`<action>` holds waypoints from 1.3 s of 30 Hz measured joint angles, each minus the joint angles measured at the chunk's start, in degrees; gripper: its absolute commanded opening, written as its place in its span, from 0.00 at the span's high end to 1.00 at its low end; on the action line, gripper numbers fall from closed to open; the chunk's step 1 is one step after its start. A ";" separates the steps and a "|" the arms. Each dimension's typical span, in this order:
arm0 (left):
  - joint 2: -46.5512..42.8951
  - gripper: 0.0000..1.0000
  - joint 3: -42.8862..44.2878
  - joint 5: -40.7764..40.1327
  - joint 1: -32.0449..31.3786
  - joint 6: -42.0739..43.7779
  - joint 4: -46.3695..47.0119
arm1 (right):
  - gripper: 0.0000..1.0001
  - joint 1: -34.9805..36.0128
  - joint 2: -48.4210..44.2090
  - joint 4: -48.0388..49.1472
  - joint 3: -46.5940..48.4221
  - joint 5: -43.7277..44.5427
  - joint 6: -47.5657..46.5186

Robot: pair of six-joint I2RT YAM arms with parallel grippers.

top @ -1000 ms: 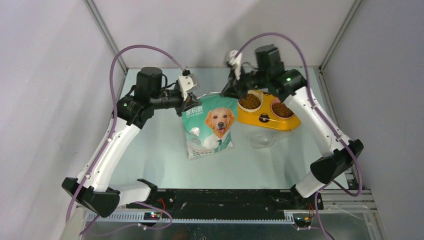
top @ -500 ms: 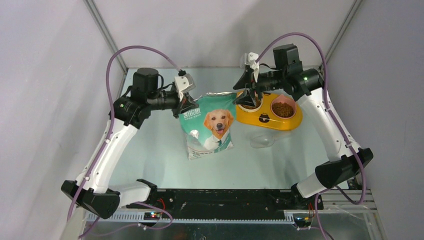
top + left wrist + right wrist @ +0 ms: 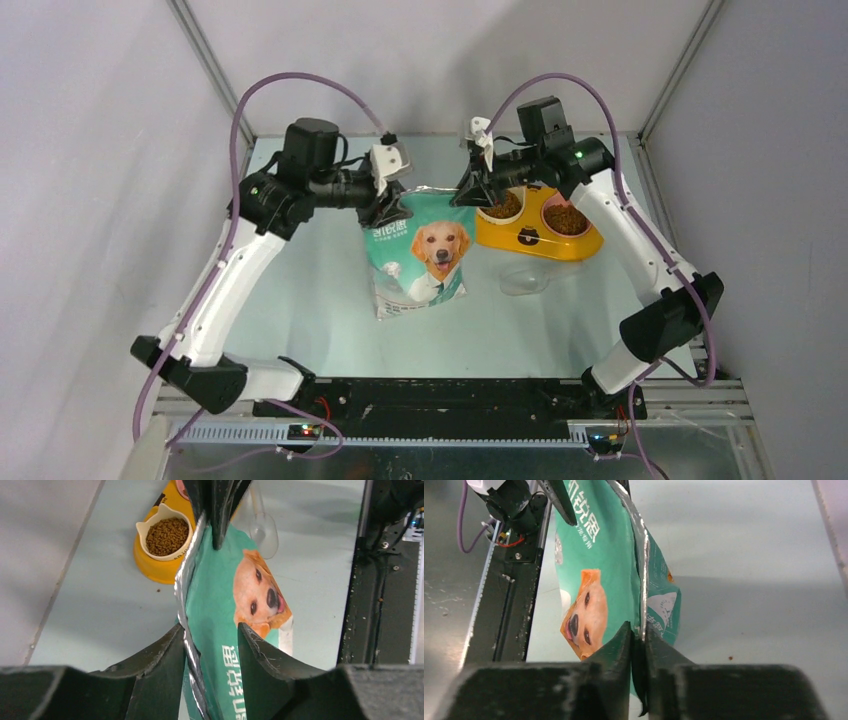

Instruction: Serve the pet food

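Pet food (image 3: 170, 536) fills the feeder (image 3: 150, 565) right of the bag (image 3: 420, 255). The right pincer (image 3: 638, 626) pinches the bag's top; the left pincer (image 3: 210, 627) is part open around it. Next, probably: settle the bag, release.

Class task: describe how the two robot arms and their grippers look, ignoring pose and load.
The left arm and right arm have white shells, black joints, a green light and a looping purple cable each. The left gripper and right gripper have black, tapered jaws with rough edges.
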 measured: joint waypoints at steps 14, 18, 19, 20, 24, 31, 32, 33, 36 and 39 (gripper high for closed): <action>8.00 0.96 6.32 -6.32 -4.02 0.17 -3.32 | 1.00 0.50 0.59 3.37 0.44 1.18 8.44; 7.65 1.00 6.34 -6.08 -4.22 0.04 -3.69 | 0.86 0.87 0.57 3.02 1.05 1.97 9.57; 7.61 1.00 6.34 -6.03 -4.22 0.07 -3.76 | 0.78 0.92 0.48 2.93 1.05 2.01 9.68; 7.58 1.00 6.34 -6.01 -4.22 0.07 -3.80 | 0.66 1.01 0.39 2.86 1.05 2.14 9.97; 7.19 1.00 6.25 -6.01 -4.26 0.11 -4.24 | 0.50 1.14 -1.16 4.31 0.57 1.90 9.90; 5.97 1.00 5.79 -6.03 -4.31 -0.04 -5.11 | 0.60 2.29 -3.30 4.87 -1.29 2.14 8.22; 5.90 1.00 5.70 -6.03 -4.31 -0.07 -5.07 | 0.64 2.60 -3.30 4.85 -1.62 2.32 7.89; 5.57 1.00 5.33 -6.03 -4.31 -0.09 -4.85 | 0.75 2.89 -3.21 4.85 -1.86 2.54 7.58; 5.38 0.96 5.18 -5.86 -4.31 -0.09 -4.94 | 1.00 3.67 -2.93 5.09 -2.29 3.50 6.93; 5.38 0.73 5.18 -5.49 -4.33 -0.09 -5.14 | 1.00 3.82 -2.82 5.73 -2.29 4.20 6.45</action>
